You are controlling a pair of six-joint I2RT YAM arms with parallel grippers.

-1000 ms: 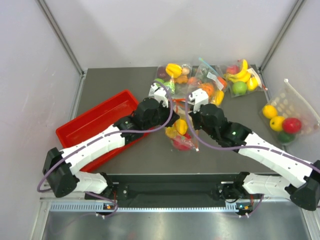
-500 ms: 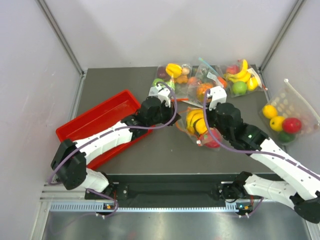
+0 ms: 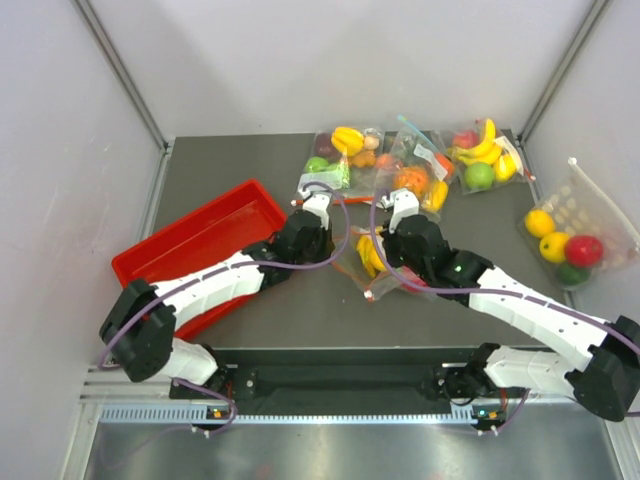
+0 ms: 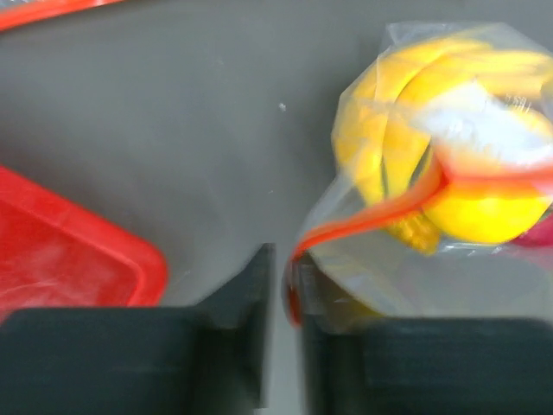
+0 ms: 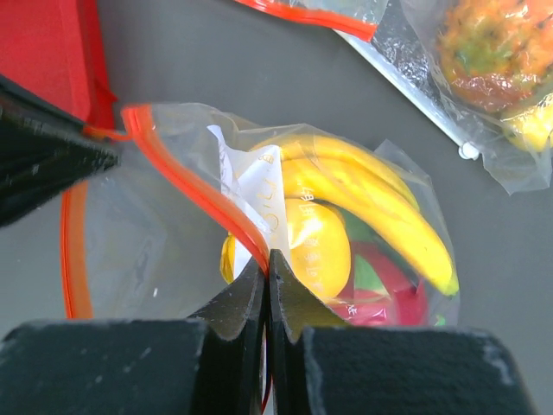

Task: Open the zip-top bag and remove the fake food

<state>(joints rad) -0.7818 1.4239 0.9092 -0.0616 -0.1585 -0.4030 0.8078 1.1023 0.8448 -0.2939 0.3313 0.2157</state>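
Observation:
The zip-top bag (image 3: 378, 268) lies crumpled at the table's middle, its red-orange zip strip (image 5: 190, 186) pulled apart into a wide mouth. Inside show the fake food: a banana (image 5: 371, 194), a rounded yellow-orange fruit (image 5: 320, 246) and a pink-red dragon fruit (image 5: 393, 298). My right gripper (image 5: 269, 259) is shut on one side of the strip. My left gripper (image 4: 281, 268) is at the mouth's other side, jaws slightly parted. The strip's end (image 4: 294, 298) rests loose against the right finger. From above, the left gripper (image 3: 338, 252) and right gripper (image 3: 392, 262) flank the bag.
A red tray (image 3: 195, 245) lies left of the bag, its corner close to my left fingers (image 4: 60, 259). Three other fruit bags (image 3: 345, 150) (image 3: 420, 170) (image 3: 485, 155) sit at the back. A dotted pouch (image 3: 570, 235) of fruit lies at the far right.
The bag swung right, then came back toward the middle with the right gripper. The left jaws, shut on the strip before, have parted a little.

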